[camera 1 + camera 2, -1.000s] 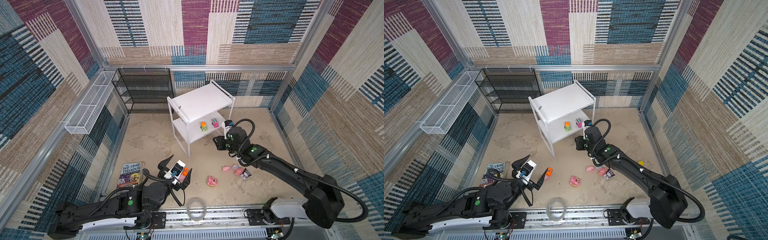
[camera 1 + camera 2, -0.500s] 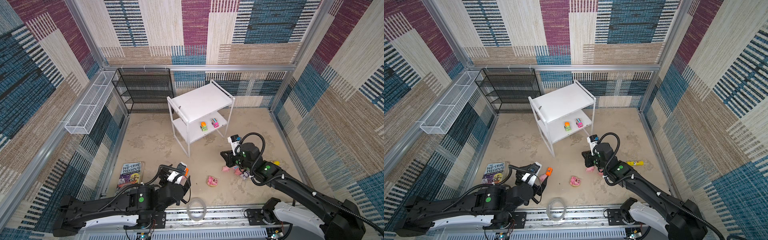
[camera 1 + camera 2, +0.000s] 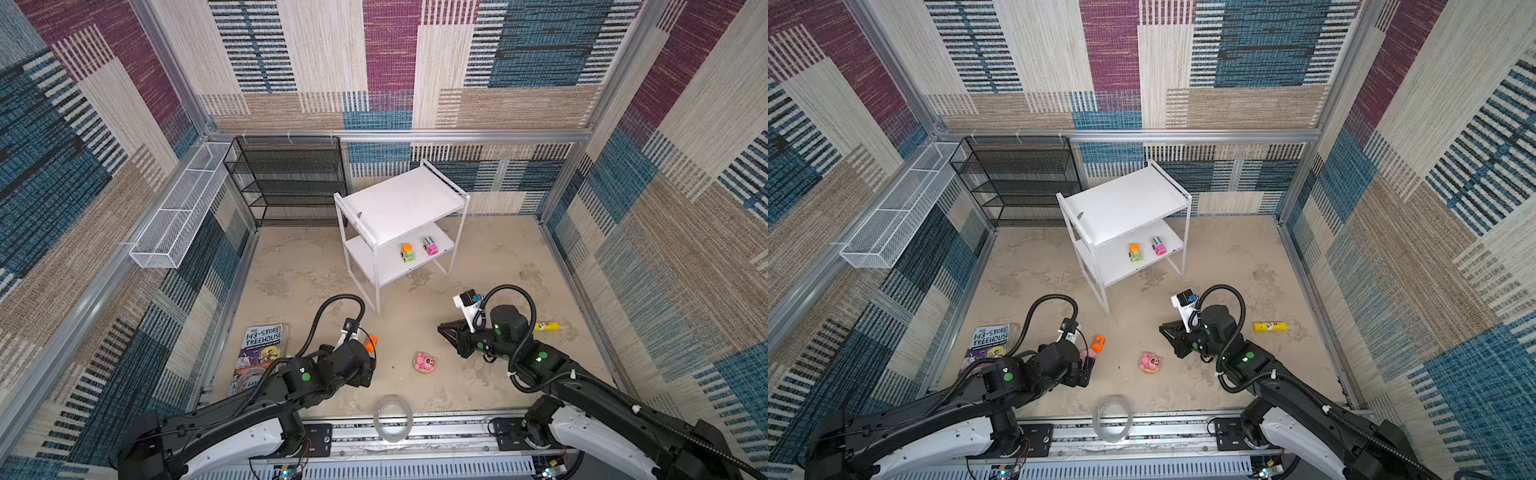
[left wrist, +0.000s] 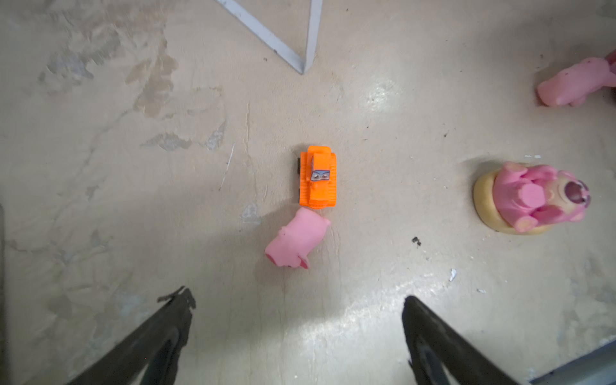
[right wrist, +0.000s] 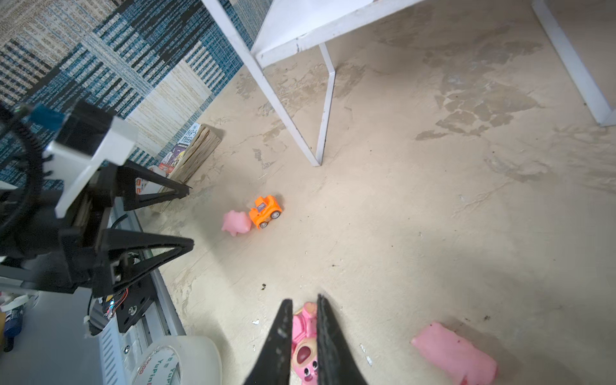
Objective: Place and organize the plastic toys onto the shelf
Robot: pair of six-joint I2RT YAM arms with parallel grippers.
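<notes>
- White two-tier shelf (image 3: 399,199) stands toward the back of the beige table (image 3: 307,282).
- On the shelf's lower board: small green-and-orange toy car (image 3: 407,252) and pink multicolour toy car (image 3: 430,246), side by side, not touching.
- Off the shelf, on the table out from its front corner leg: orange plastic toy car (image 4: 318,176), on its wheels. A small pink plastic pig (image 4: 296,240) lies tipped on its side against one end of it.
- Left gripper (image 4: 298,296) hovers just short of that pig, jaws spread wide, nothing between them.
- Further out from the shelf's front edge: pink bear figure on a tan round base (image 3: 424,363), clear of both arms.
- Right gripper (image 5: 303,298) is low near the table in front of the shelf, jaws drawn close with nothing between them.
- Another pink pig (image 5: 455,355) lies on its side just beside that gripper.
</notes>
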